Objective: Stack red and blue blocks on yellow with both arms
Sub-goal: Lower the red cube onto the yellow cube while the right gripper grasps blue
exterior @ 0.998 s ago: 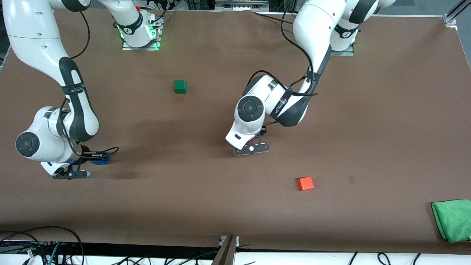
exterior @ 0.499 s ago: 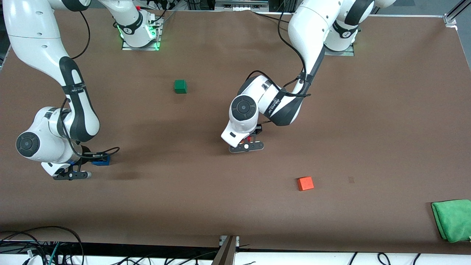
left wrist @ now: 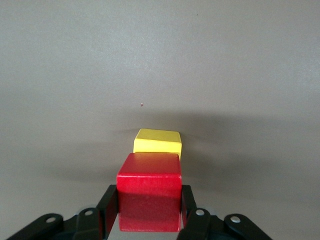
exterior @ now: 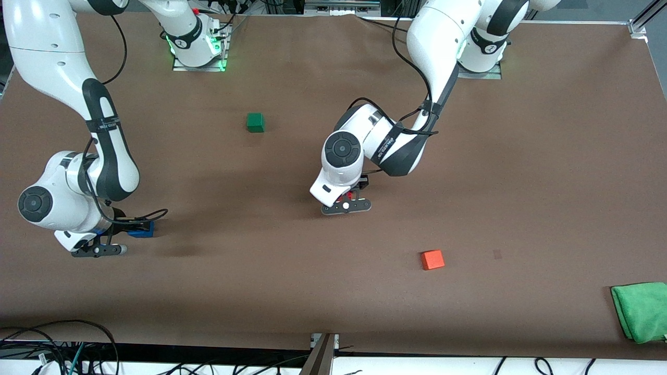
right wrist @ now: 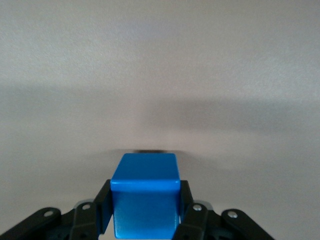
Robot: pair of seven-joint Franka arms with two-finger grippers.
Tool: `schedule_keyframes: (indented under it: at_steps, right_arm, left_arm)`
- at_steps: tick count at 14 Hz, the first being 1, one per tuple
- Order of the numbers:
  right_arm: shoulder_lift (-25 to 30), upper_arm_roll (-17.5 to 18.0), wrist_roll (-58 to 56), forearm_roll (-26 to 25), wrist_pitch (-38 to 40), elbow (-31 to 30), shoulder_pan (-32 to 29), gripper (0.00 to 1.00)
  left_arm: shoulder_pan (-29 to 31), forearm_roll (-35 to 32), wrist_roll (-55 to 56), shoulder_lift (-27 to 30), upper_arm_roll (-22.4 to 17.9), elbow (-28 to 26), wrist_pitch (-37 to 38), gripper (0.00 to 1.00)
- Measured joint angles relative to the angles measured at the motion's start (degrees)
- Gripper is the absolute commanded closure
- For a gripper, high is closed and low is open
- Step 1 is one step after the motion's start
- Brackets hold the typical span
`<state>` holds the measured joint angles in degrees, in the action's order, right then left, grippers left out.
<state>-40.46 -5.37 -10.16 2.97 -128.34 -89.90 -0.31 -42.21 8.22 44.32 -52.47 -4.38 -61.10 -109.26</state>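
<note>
My left gripper (left wrist: 150, 200) is shut on the red block (left wrist: 150, 192), its black fingers (left wrist: 111, 202) pressed to the block's two sides. The yellow cube (left wrist: 157, 142) lies on the table just ahead of and below the red block. In the front view the left gripper (exterior: 350, 194) hangs over the table's middle, only a sliver of the red block (exterior: 350, 197) shows, and the arm hides yellow. My right gripper (right wrist: 145, 200) is shut on the blue block (right wrist: 145, 197) over bare table. That gripper (exterior: 136, 229) and the blue block (exterior: 144, 229) are at the right arm's end.
A green cube (exterior: 255, 122) sits toward the robots' bases. An orange cube (exterior: 432, 259) lies nearer the front camera than the left gripper. A green cloth (exterior: 641, 310) rests at the left arm's end by the front edge. Cables (exterior: 52, 338) run along that edge.
The left arm has carried the red block a short way toward the right arm's end. The right arm with the blue block has shifted only slightly.
</note>
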Motion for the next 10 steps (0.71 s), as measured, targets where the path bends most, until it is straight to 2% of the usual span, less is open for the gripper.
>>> schedule_keyframes:
  at_steps: [4,5,6,7,10]
  right_arm:
    - [0.81,0.32,-0.06,0.0,4.88,3.37,0.12,0.61]
    - [1.04,0.43,-0.06,0.0,6.15,4.2,0.19,0.61]
    - [1.22,0.48,-0.06,0.0,7.14,4.96,0.25,0.61]
    - [1.34,0.55,-0.09,0.0,8.14,5.79,0.27,0.61]
    - [1.6,0.72,-0.15,0.01,12.68,9.26,0.29,0.61]
  left_arm:
    - [0.01,0.0,0.04,0.0,-0.02,0.0,0.0,1.0]
    - [0.01,0.0,0.04,0.0,-0.02,0.0,0.0,0.97]
    - [0.01,0.0,0.05,0.0,-0.02,0.0,0.0,0.87]
    - [0.01,0.0,0.05,-0.02,-0.02,0.0,0.0,0.72]
    - [0.01,0.0,0.06,-0.13,-0.03,-0.01,0.0,0.64]
